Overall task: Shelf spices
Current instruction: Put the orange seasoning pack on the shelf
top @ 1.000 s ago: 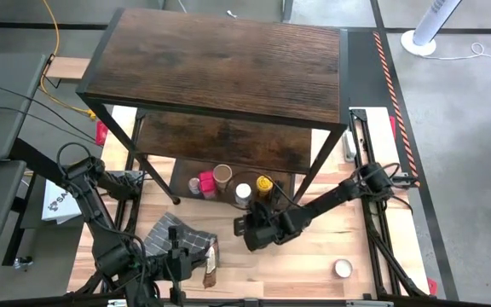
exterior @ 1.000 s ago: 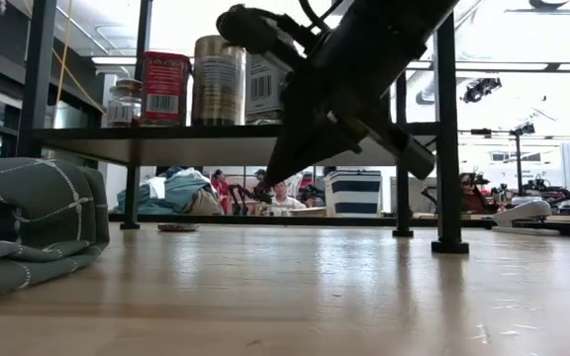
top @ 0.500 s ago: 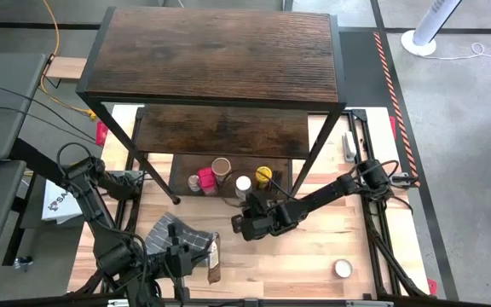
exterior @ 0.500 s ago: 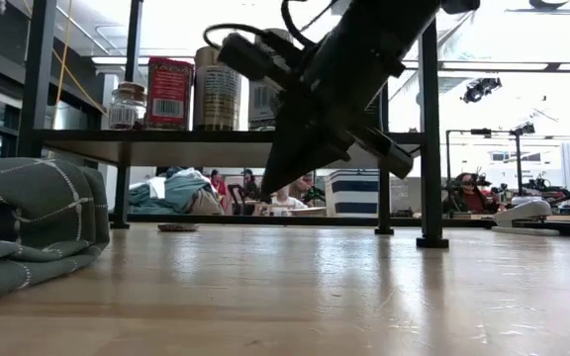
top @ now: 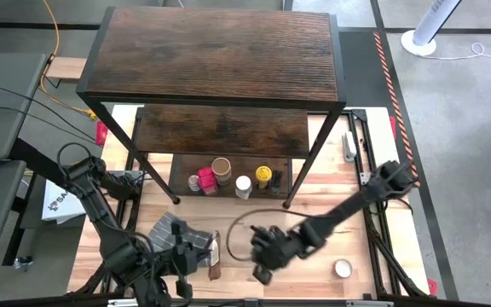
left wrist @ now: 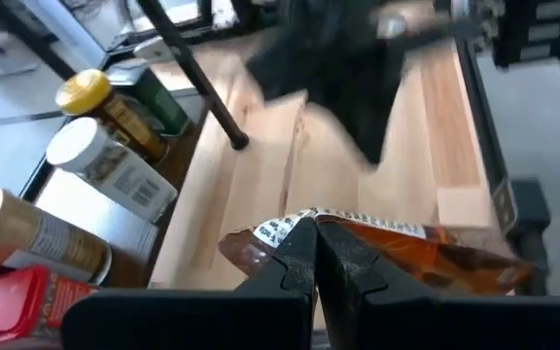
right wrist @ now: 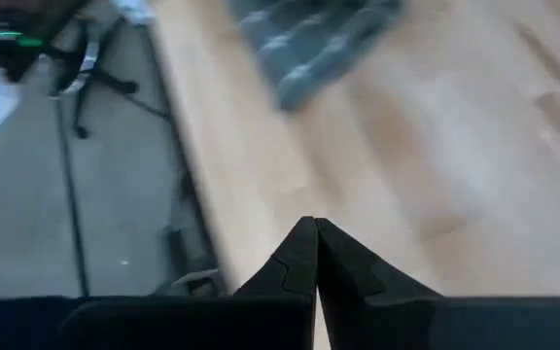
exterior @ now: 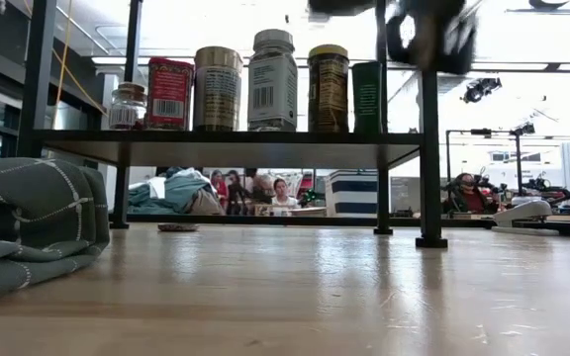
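Note:
The shelf [top: 220, 60] stands at the table's far side. On its lowest board [exterior: 226, 148] several spices stand in a row: a small jar [exterior: 124, 104], a red tin [exterior: 168, 92], a tan-lidded jar [top: 221, 168], a white-lidded bottle [exterior: 272, 79], a yellow-lidded jar [exterior: 329, 87] and a green tin [exterior: 367, 96]. My left gripper [left wrist: 314, 226] is shut on a brown spice packet [left wrist: 406, 255] near the front left. My right gripper [top: 261, 260] is shut and empty above the table's near middle. A white-topped jar [top: 343, 269] stands at the near right. My left gripper pinches the packet's white-printed top edge [left wrist: 343, 220] between its two fingers, near one end of that edge. The fingers slant down toward the table's right. The fingers themselves hide the exact place. The packet reaches out beyond the fingertips, above the table.
A folded grey checked cloth [top: 181, 234] lies at the near left beside my left gripper. The shelf's thin black legs [exterior: 428, 129] stand on the table. Bare wood [top: 314, 281] stretches between the shelf and the near edge. People sit in the room behind.
The shelf has turned and slid a little toward the far edge, standing square now. My right gripper, which was at the lowest board beside the yellow-lidded jar, has drawn back toward the near edge, risen and rolled. The green tin now shows at the row's right end.

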